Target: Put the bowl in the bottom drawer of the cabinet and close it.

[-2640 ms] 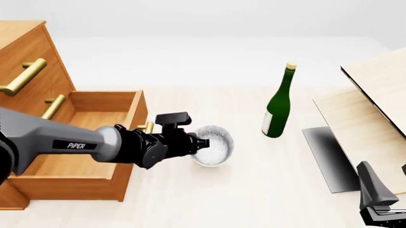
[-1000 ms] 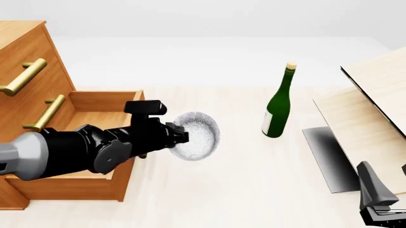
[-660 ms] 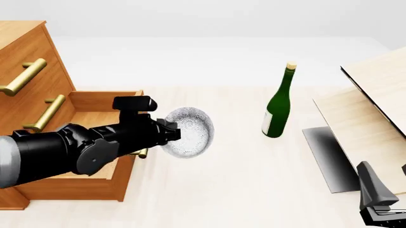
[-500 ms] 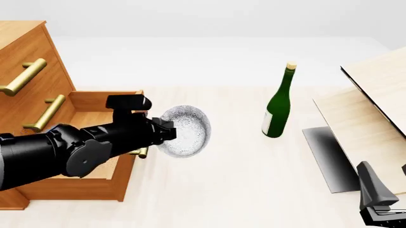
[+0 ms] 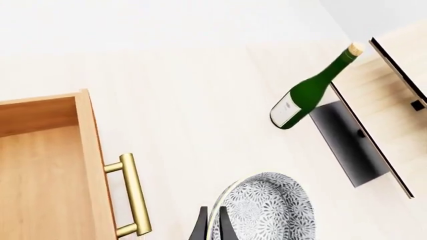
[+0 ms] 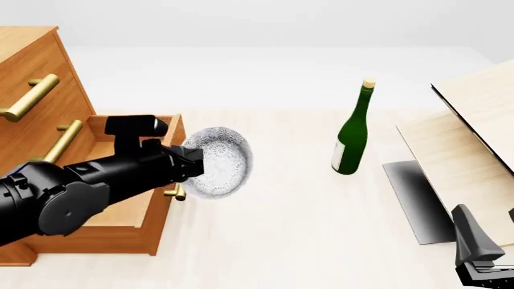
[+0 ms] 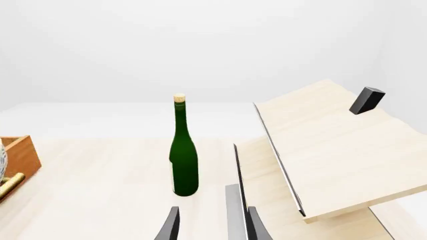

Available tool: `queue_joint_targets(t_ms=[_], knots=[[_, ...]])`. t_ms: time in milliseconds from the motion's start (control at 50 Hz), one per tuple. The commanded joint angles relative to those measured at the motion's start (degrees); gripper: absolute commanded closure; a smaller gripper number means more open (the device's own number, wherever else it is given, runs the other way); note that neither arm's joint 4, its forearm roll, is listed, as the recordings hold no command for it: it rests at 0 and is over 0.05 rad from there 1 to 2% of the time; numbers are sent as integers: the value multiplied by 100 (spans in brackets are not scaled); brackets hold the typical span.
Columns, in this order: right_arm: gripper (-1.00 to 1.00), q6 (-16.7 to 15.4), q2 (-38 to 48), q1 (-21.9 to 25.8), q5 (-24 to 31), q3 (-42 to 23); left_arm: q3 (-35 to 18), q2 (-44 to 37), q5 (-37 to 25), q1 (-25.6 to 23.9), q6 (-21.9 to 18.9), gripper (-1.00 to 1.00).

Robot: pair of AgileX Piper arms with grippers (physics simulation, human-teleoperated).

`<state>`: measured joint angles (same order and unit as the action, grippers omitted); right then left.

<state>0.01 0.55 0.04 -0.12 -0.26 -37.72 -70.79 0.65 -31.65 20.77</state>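
The left gripper (image 6: 191, 164) is clamped on the rim of the bowl (image 6: 216, 161), which hangs tipped on its side in the air just beside the front of the bottom drawer (image 6: 129, 226), right by its brass handle (image 5: 134, 194). That drawer stands pulled out from the cabinet (image 6: 36, 78), and the green bottle (image 6: 352, 133) stands upright well off to the bowl's right. Low at the near right, the right gripper (image 7: 212, 229) sits with its fingers apart, holding nothing.

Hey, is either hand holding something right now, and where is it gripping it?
The left hand holds the bowl by its rim. The right hand holds nothing.
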Motion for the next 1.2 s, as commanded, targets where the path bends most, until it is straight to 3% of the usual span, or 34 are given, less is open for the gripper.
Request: queue_joint_targets(t_ms=[20, 1200], knots=[[-100, -1, -6, -1, 1, 2, 44, 309, -170, 150, -24, 100], [-100, -1, -4, -1, 1, 2, 416, 1253, -554, 1441, -52, 100]])
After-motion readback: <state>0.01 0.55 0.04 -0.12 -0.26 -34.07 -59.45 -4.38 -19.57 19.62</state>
